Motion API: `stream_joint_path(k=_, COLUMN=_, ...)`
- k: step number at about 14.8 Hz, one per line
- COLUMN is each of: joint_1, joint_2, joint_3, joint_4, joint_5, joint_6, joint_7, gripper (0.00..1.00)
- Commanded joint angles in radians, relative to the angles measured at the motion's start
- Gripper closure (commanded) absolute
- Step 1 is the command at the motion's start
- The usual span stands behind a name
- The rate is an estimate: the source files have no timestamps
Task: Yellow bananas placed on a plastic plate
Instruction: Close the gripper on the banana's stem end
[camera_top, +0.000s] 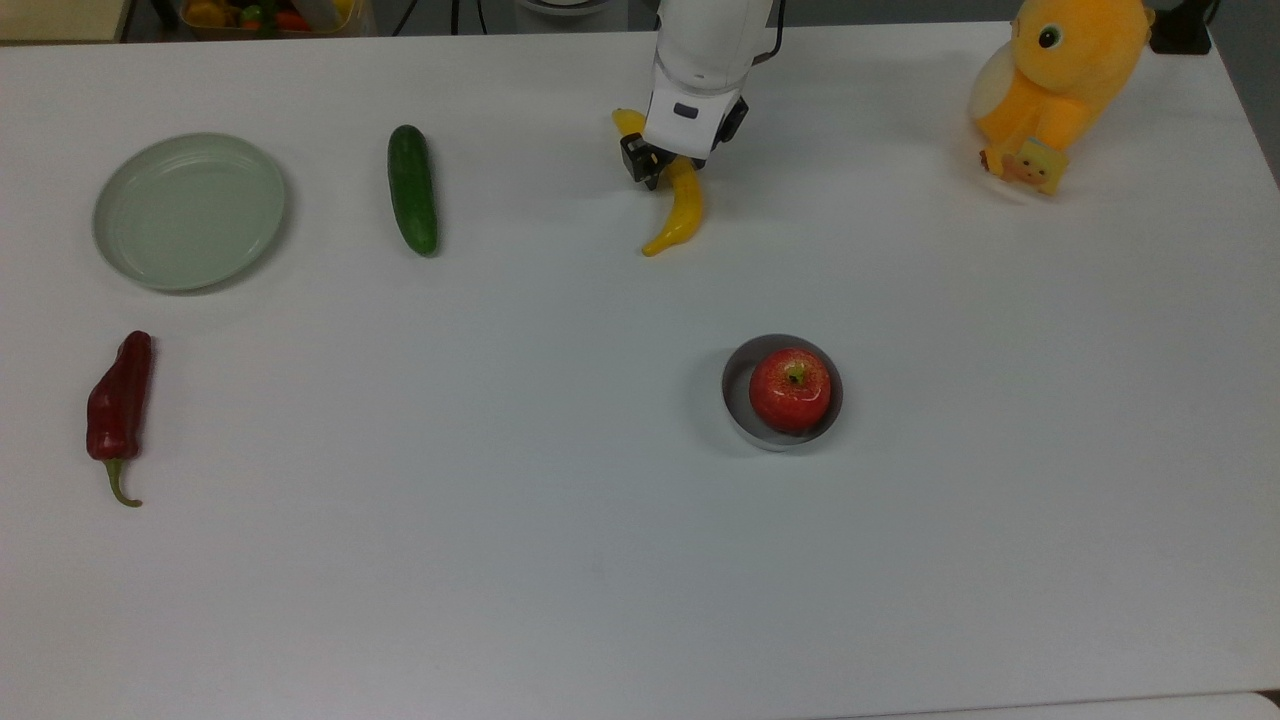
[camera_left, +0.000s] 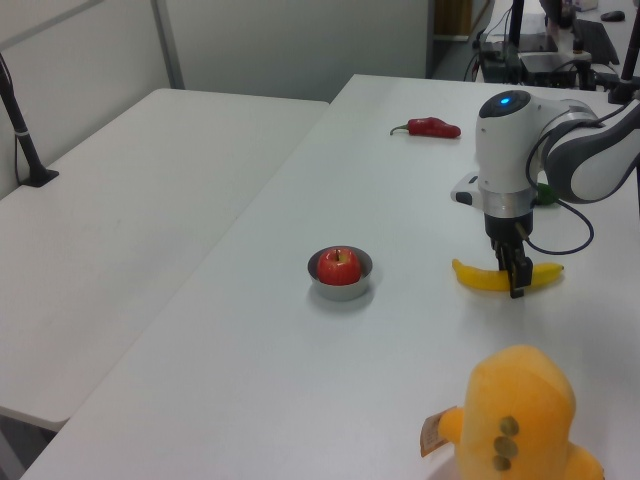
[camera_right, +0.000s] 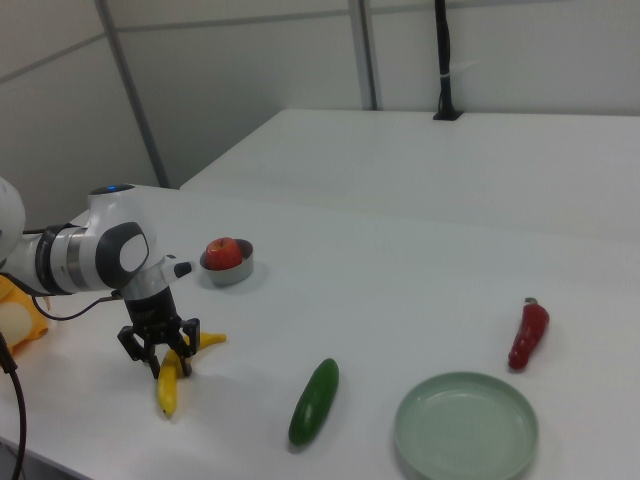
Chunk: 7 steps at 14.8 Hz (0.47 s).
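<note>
My gripper (camera_top: 668, 167) stands over the yellow banana (camera_top: 683, 205), fingers spread to either side of its upper part and not yet clenched. The banana lies near the table's (camera_top: 600, 550) far edge in the top view, long axis running from that edge toward the near one. The plastic plate (camera_top: 189, 211) sits well apart, near the top view's left edge, beyond the cucumber (camera_top: 412, 188). The arm hides part of the banana; I cannot tell whether the fingers touch it.

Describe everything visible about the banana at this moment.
The banana is long, slender, curved and yellow, smooth-skinned and lying flat on the white table. The hand straddles it with open fingers near the end at the top view's upper side. Its other, tapered end points toward the table's near edge.
</note>
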Motion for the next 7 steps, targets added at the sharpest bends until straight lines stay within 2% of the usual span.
stream_joint_path(k=1, joint_1=0.013, joint_2=-0.001, joint_3=-0.002, joint_4=-0.009, joint_5=-0.022, joint_6=0.019, joint_7=0.060, gripper=0.84)
stream_joint_path(k=2, joint_1=0.013, joint_2=-0.001, joint_3=-0.002, joint_4=-0.009, joint_5=-0.022, joint_6=0.016, joint_7=0.063, gripper=0.96)
stream_joint_path(k=3, joint_1=0.013, joint_2=-0.003, joint_3=-0.002, joint_4=-0.007, joint_5=-0.022, joint_6=0.015, joint_7=0.063, gripper=1.00)
stream_joint_path(k=7, joint_1=0.011, joint_2=-0.015, joint_3=-0.002, joint_4=-0.001, joint_5=-0.022, joint_6=0.005, joint_7=0.082, gripper=1.00)
